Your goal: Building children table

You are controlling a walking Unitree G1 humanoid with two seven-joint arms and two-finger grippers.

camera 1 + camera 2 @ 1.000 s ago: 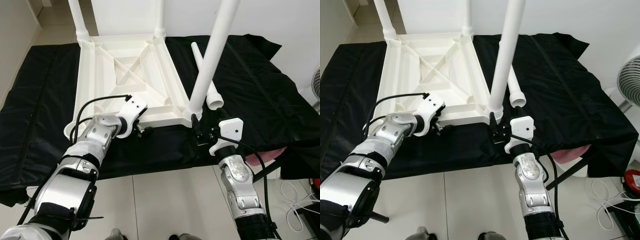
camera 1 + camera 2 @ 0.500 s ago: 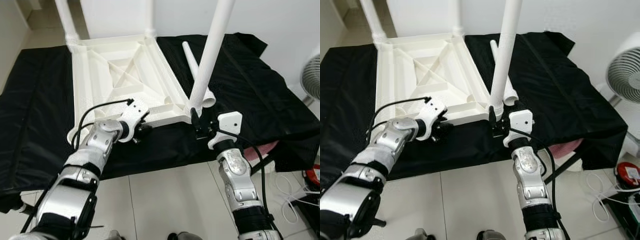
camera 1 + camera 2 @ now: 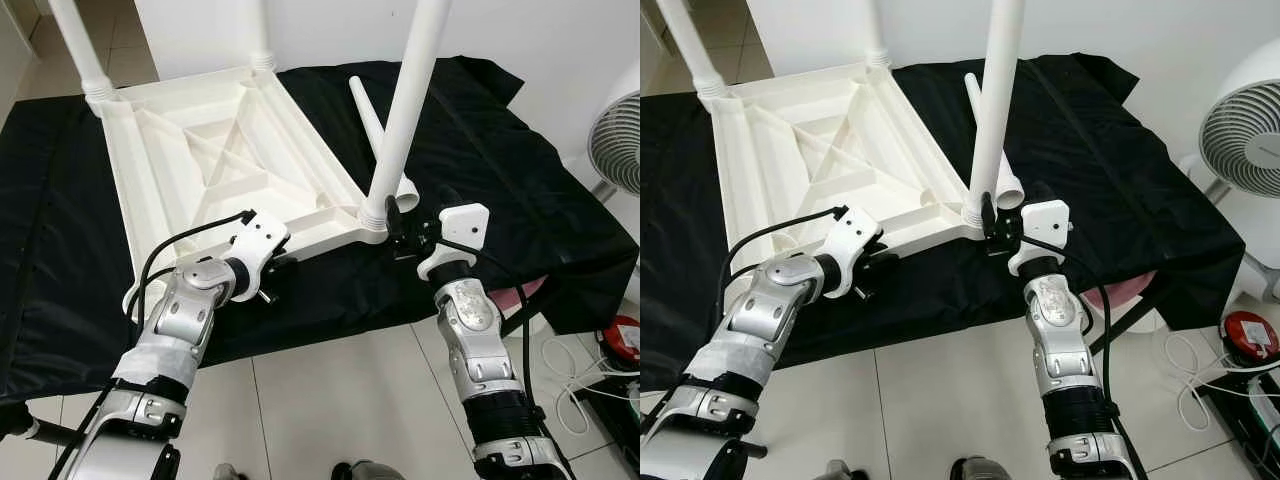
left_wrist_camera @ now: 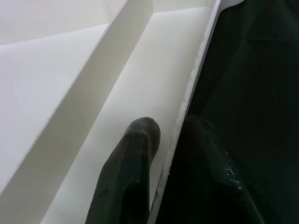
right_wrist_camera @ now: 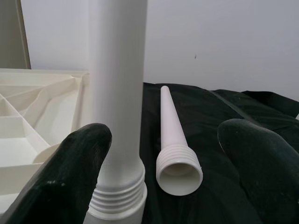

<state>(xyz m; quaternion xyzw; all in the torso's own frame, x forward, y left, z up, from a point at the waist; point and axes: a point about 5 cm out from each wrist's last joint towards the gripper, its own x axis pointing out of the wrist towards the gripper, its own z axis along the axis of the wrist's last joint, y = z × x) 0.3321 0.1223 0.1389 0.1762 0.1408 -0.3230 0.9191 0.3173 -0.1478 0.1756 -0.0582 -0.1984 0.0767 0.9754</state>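
Left end effector [image 3: 272, 277] clenched on near rim of tabletop [image 3: 215, 165], one finger [image 4: 128, 177] inside rim, other outside. Right end effector [image 3: 400, 232] released, fingers [image 5: 70, 172] spread just beside base of upright leg [image 3: 405, 110] screwed into near right corner. Tabletop lay upside down on black cloth [image 3: 490, 160] over counter. Two far legs [image 3: 75, 45] upright in far corners. Loose leg [image 3: 372, 125] lay on cloth just behind upright leg, threaded end toward robot. Fan [image 3: 1245, 125] stood right of counter.
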